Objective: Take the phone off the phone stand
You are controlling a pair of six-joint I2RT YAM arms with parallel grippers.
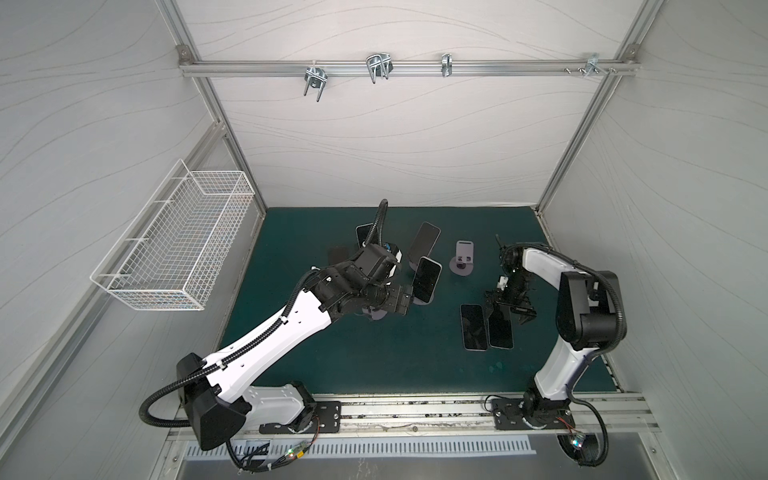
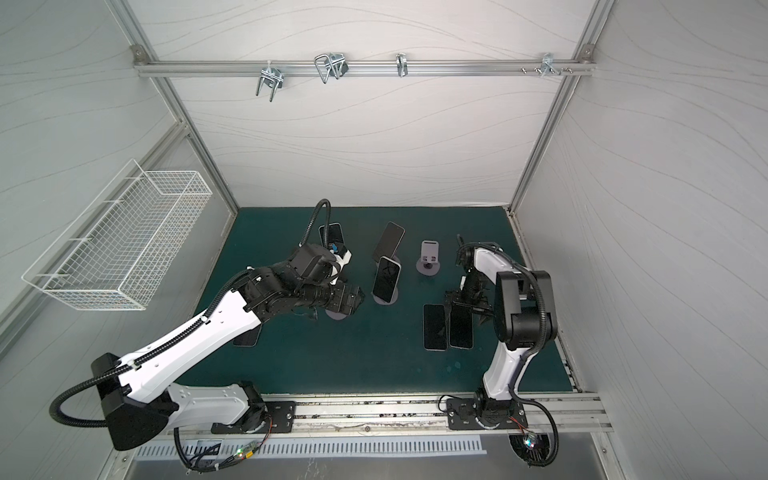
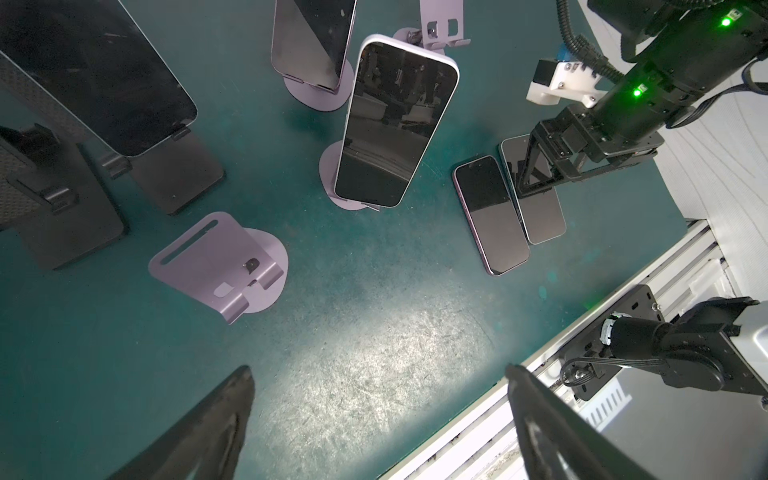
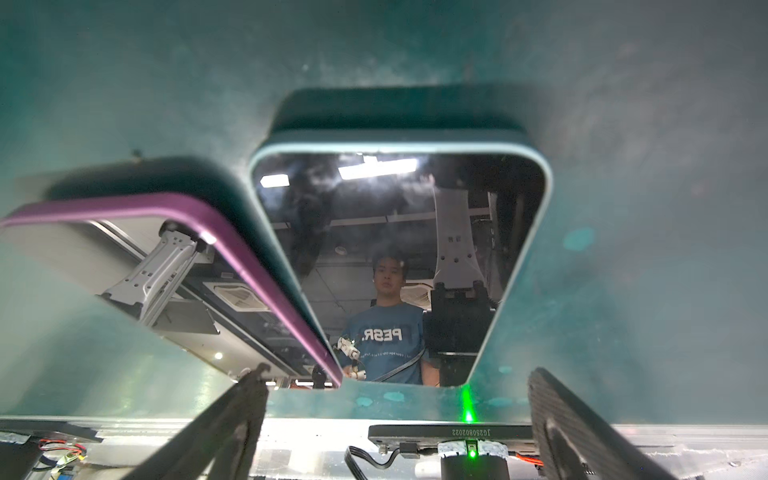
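Both grippers gape: the right gripper (image 4: pixel 399 370), elbow high, points down at a phone (image 4: pixel 399 232) (straddling it) near the mat's (image 1: pixel 353 357) right edge; the left gripper (image 3: pixel 377 368) reaches mid-mat.

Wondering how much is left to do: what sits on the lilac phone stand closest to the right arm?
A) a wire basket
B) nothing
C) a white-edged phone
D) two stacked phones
B: in both top views that lilac phone stand shows a bare back plate and ledge, with no phone on it.
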